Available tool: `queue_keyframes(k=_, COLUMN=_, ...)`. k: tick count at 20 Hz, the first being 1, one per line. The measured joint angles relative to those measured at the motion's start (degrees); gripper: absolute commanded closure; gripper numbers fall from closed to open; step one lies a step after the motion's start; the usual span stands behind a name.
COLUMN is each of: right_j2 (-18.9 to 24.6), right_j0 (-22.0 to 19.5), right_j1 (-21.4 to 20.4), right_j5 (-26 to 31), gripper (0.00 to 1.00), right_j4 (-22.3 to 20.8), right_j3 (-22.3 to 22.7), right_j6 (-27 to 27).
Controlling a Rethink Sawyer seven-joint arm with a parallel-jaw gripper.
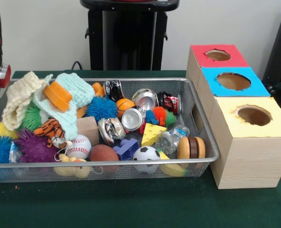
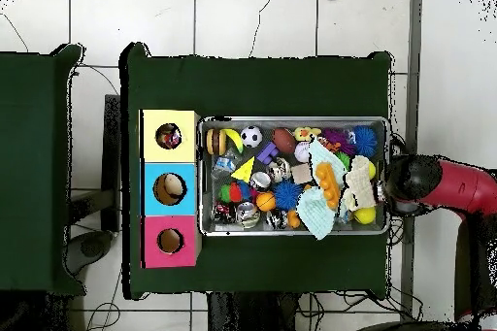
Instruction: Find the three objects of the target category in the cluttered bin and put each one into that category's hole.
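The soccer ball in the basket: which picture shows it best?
The front view: the soccer ball sits close to the camera at the wire basket's near rim, its black patches clear. The overhead view shows it only as a small black-and-white dot.

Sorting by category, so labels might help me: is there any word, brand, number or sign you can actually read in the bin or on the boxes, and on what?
No text can be read in either view.
Dark crushed can: red and white marks, too blurred to read.
Silver crushed cans: no legible print.
Baseball: only red stitching.
Red box top, blue box top, yellow box top: plain colour, no lettering.
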Motion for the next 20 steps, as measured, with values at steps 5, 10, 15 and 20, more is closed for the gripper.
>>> queue_keyframes(k=5, right_j2=2.62, right_j0=-3.63, right_j1=-1.47, right_j5=-1.15, gripper=1.0, right_j4=0.31, right_j3=1.89, right_j6=0.0)
queue_keyframes(k=10, right_j2=4.13, right_j0=-8.17, right_j1=-2.69, right_j5=-3.53, gripper=1.0, right_j4=0.27, right_j3=3.29, right_j6=0.0)
queue_keyframes(k=15, right_j2=4.13, right_j0=-9.16, right_j1=-2.53, right_j5=-4.9, gripper=1.0, right_j4=0.22, right_j3=3.51, right_j6=0.0)
queue_keyframes(k=20, right_j2=4.13, right_j0=-8.73, right_j1=-2.43, right_j5=-5.96, gripper=1.0, right_j4=0.21, right_j3=4.16, right_j6=0.0)
